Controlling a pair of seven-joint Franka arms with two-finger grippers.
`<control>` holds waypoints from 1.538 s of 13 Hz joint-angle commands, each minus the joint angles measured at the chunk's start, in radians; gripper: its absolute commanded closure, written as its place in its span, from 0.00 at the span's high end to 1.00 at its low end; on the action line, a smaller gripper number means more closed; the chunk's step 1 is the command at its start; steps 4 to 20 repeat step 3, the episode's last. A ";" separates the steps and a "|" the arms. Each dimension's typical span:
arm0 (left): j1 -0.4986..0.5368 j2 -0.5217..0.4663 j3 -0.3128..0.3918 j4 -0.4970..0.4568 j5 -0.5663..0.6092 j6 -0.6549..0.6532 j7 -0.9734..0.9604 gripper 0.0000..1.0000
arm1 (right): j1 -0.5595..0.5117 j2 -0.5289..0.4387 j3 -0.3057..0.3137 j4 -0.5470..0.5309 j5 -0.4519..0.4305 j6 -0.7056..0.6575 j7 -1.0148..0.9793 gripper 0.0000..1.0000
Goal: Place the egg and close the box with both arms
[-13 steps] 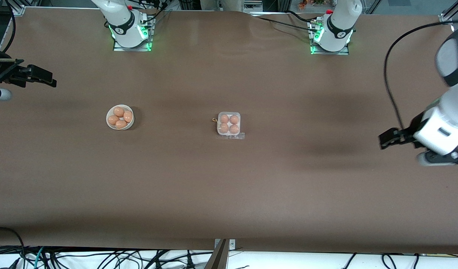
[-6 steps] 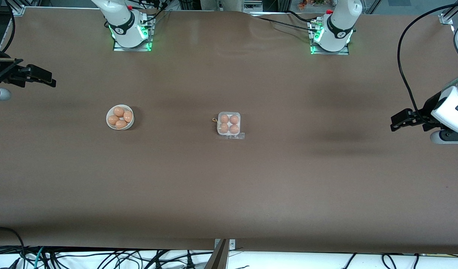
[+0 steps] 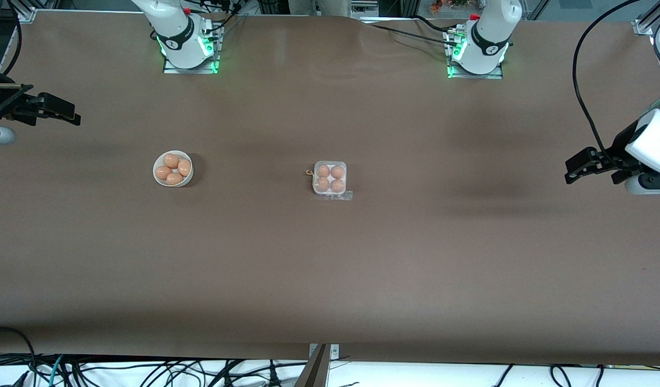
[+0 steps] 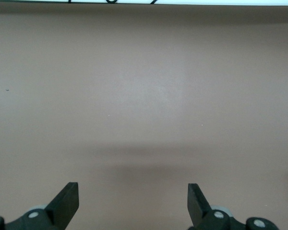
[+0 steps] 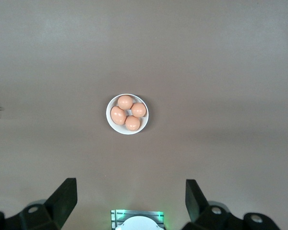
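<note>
Looking down from the front, we see the box (image 3: 330, 179) mid-bench, all four cells filled with eggs and its lid seemingly down, though we cannot tell whether the tab is latched. We hold our left gripper (image 3: 572, 167) in the air over the edge at the left arm's end, fingers spread and empty; our right gripper (image 3: 71, 114) hangs over the edge at the right arm's end, also empty. The bowl (image 3: 172, 169) of four eggs sits between the box and the right arm's end.

From our left wrist, we see only bare bench between wide-open fingers (image 4: 68, 197); the box is out of view.

From our right wrist, the bowl (image 5: 110, 120) lies straight ahead between open fingers (image 5: 67, 194). We judge both grippers well apart from the box, the left somewhat nearer.
</note>
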 commanded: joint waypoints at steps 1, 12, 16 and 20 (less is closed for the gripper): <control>0.026 -0.040 -0.007 -0.044 -0.002 0.014 0.022 1.00 | -0.015 -0.013 0.016 0.006 -0.003 -0.019 -0.003 1.00; 0.026 -0.059 -0.007 -0.073 -0.002 0.005 0.018 1.00 | -0.015 -0.013 0.016 0.006 -0.003 -0.027 0.001 1.00; 0.026 -0.059 -0.007 -0.073 -0.002 0.005 0.018 1.00 | -0.015 -0.013 0.016 0.006 -0.003 -0.027 0.001 1.00; 0.026 -0.059 -0.007 -0.073 -0.002 0.005 0.018 1.00 | -0.015 -0.013 0.016 0.006 -0.003 -0.027 0.001 1.00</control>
